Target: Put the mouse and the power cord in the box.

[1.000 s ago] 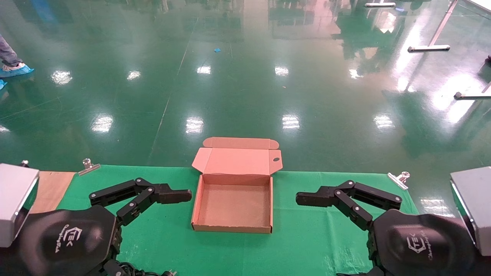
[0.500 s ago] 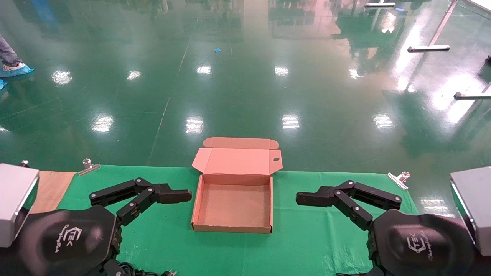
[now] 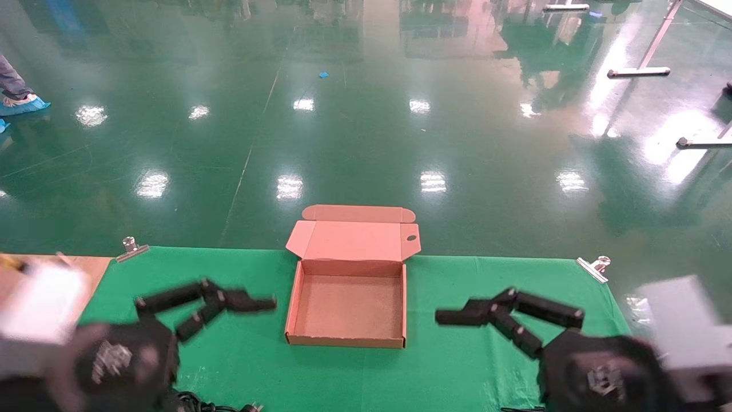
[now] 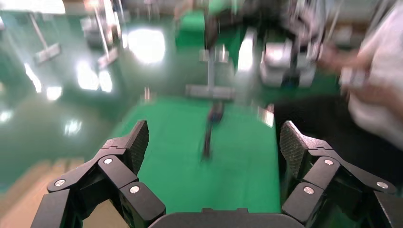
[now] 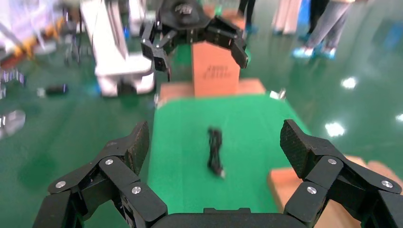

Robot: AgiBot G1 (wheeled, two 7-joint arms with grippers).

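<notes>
The brown cardboard box (image 3: 297, 312) lies open at the middle of the green cloth, its lid folded back and nothing inside. My left gripper (image 3: 251, 309) hovers open just left of it, and my right gripper (image 3: 457, 320) is open just right of it. The right wrist view shows the power cord (image 5: 215, 151) as a black bundle on the cloth ahead of the right gripper (image 5: 215, 135), beside a corner of the box (image 5: 285, 185). Ahead of the left gripper (image 4: 214, 137) lies a blurred dark object (image 4: 211, 124); I cannot tell whether it is the mouse.
The green cloth (image 3: 457, 366) is held by metal clips (image 3: 595, 268) at its far corners, with bare wood (image 3: 86, 269) at the left end. Glossy green floor lies beyond the table. A person sits at the edge of the left wrist view (image 4: 375, 76).
Both arms are now blurred with motion. The left gripper has shifted slightly left and the right gripper has moved down. The box has not moved.
</notes>
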